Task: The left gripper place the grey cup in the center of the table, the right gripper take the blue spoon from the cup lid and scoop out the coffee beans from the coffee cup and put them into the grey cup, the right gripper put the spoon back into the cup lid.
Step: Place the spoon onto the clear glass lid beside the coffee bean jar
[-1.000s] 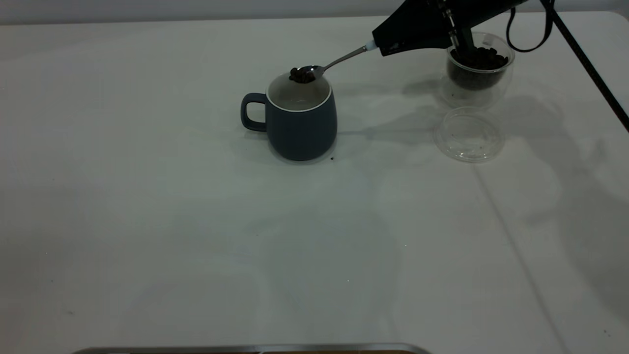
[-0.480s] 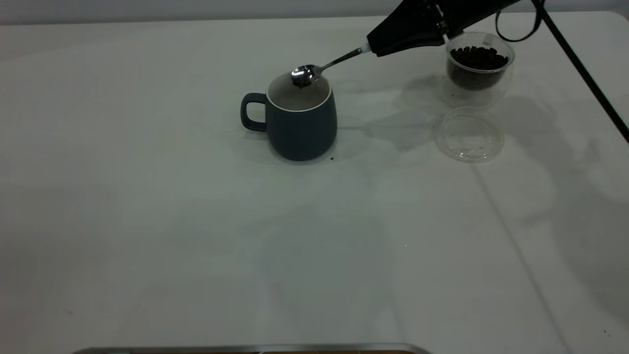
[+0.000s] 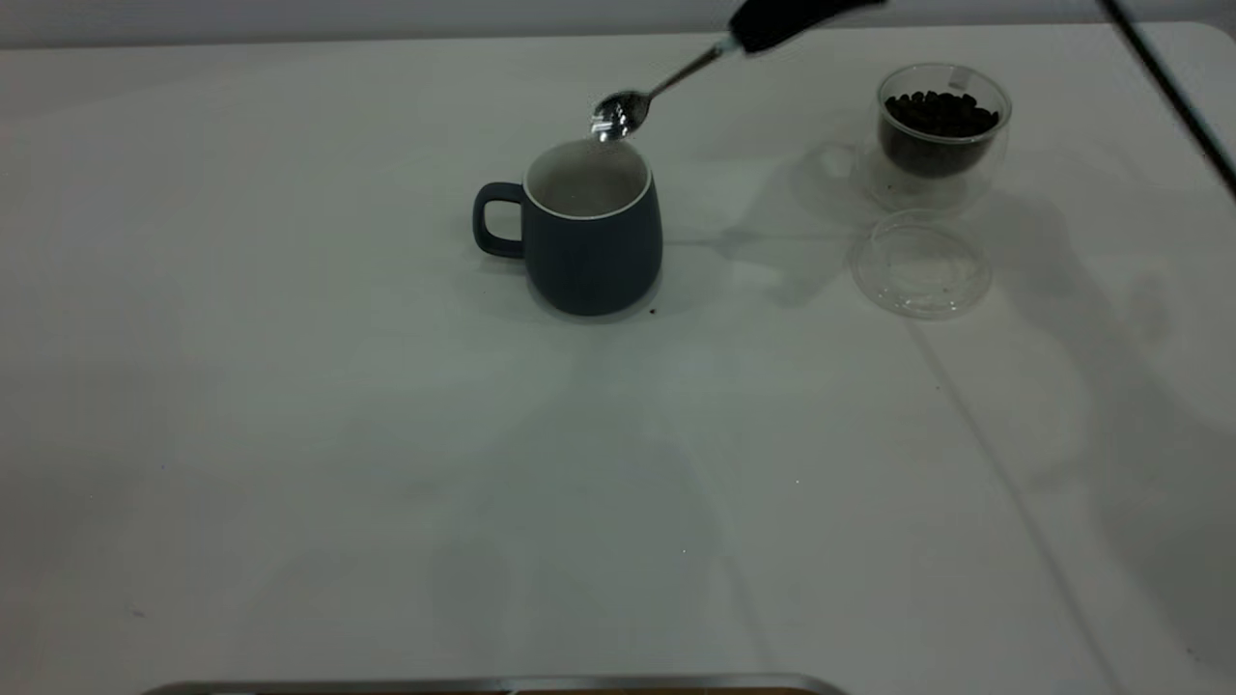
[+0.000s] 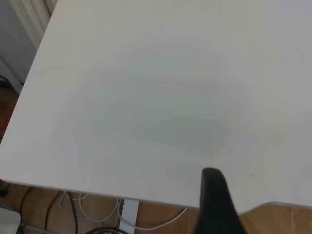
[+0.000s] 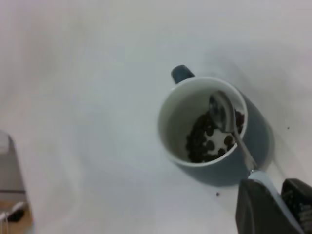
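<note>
The right hand [image 3: 748, 34] grips the blue spoon [image 3: 642, 97] by its handle, the emptied bowl hanging just above the far rim of the grey cup [image 3: 591, 232], which stands mid-bench with coffee beans [image 5: 207, 139] lying in its bottom. The tipping step looks finished — what remains is either another scoop from the coffee cup [image 3: 941, 130] at far right or laying the spoon in the cup lid [image 3: 920, 264] just in front of it. That calls for a swing right and a gentle descent. The right hand is mostly cut off by the frame's top. The left hand [image 4: 214, 204] sits off at the bench [image 3: 386, 463] edge — empty, though whether its grip is open or closed I cannot tell.
</note>
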Controlling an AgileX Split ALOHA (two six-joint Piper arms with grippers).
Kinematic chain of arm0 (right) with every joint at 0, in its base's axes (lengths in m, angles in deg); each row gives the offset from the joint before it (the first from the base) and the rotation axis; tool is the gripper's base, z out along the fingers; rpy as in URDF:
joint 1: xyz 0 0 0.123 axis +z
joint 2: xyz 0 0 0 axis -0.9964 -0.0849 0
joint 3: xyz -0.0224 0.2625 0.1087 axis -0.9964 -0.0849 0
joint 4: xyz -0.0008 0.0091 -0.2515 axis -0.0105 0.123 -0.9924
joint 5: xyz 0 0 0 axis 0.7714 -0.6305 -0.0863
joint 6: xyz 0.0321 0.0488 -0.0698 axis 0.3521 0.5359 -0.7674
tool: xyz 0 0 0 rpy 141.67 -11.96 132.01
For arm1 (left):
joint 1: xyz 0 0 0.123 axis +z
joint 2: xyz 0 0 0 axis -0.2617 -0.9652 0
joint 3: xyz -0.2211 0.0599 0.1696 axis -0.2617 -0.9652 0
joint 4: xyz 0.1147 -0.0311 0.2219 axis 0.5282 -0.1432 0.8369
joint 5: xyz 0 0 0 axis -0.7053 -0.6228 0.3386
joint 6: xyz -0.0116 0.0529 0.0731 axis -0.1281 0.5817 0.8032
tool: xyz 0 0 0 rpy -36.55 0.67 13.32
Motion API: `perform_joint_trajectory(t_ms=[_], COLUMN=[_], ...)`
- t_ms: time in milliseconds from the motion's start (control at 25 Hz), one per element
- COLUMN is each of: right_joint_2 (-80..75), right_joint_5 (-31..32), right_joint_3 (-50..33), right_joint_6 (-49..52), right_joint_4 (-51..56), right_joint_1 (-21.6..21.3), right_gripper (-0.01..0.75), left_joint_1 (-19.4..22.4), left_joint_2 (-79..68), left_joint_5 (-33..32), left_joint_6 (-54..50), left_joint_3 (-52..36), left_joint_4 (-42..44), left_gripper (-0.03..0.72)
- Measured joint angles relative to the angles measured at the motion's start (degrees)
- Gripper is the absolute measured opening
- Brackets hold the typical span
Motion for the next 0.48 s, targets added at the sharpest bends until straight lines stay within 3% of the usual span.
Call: perform_joint_trajectory(t_ms=[240, 480], right_joint_2=[12.2, 13.8], right_joint_5=[5.8, 2.3], right_joint_3=[-5.2, -17.7], right_joint_6=[8.0, 9.1], right_joint_4=[-8.1, -8.9], right_joint_1=[-4.2, -12.9], right_gripper=[0.099, 0.099], left_joint_1=[0.0, 0.0], left_joint_2=[0.0, 0.0], left_joint_5=[0.0, 0.0], left_joint_6=[0.0, 0.0], left_joint_3=[0.0, 0.0], left_joint_4=[0.0, 0.0], left_gripper=[0.555, 0.555])
